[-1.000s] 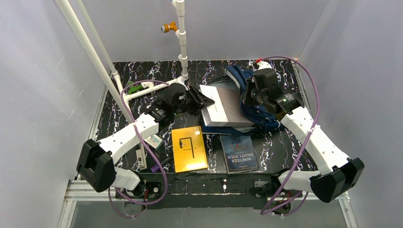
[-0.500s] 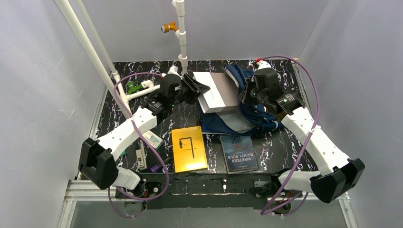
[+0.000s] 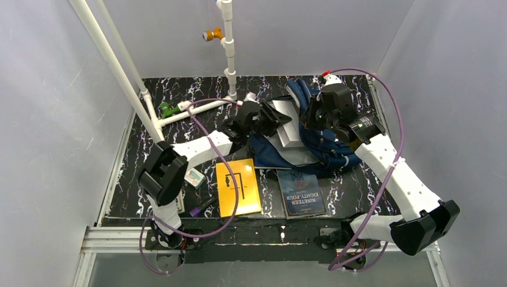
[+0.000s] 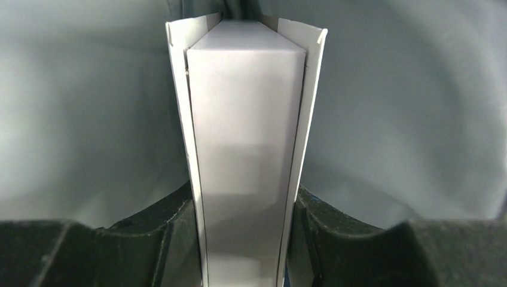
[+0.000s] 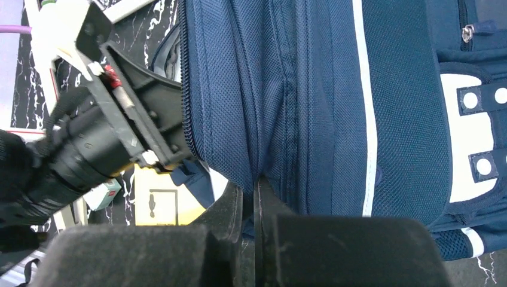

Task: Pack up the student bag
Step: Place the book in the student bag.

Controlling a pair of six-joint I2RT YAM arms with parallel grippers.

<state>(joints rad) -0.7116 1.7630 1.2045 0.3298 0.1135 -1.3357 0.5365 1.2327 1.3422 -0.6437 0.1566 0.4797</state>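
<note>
Here we look down on a black, white-veined table point(image 3: 136, 149) with a frame of white pipes point(image 3: 230, 60) rising from its far left. The student bag point(image 3: 326, 146), navy with pale stripes, lies slumped at the far centre-right of the table, its mouth turned toward the left arm.

From the right wrist we see the bag's mesh fabric point(image 5: 311, 89) close up, with a white patch on a pocket at the right edge. The right gripper point(image 3: 311, 119) sits at the bag's upper edge. Seen from its wrist, the right gripper point(image 5: 254, 203) is clenched, with a fold of the navy fabric pinched between its fingers.

The left gripper point(image 3: 270, 119) reaches in from the left and grasps a white book point(image 3: 287, 128), whose far end lies in the bag's opening. From the left wrist we see the left gripper point(image 4: 242, 239) with its black fingers pressed against both covers. The book point(image 4: 242, 119) stands on edge, its page block facing the camera and pale grey fabric on both sides of it.

Near the front edge, a yellow book point(image 3: 238, 186) and a blue book point(image 3: 301, 192) titled "Nineteen Eighty-Four" lie flat, side by side, just in front of the bag. To their left we make out a small white-and-teal box point(image 3: 194, 177) and a purple item point(image 3: 196, 211) too small to name.
</note>
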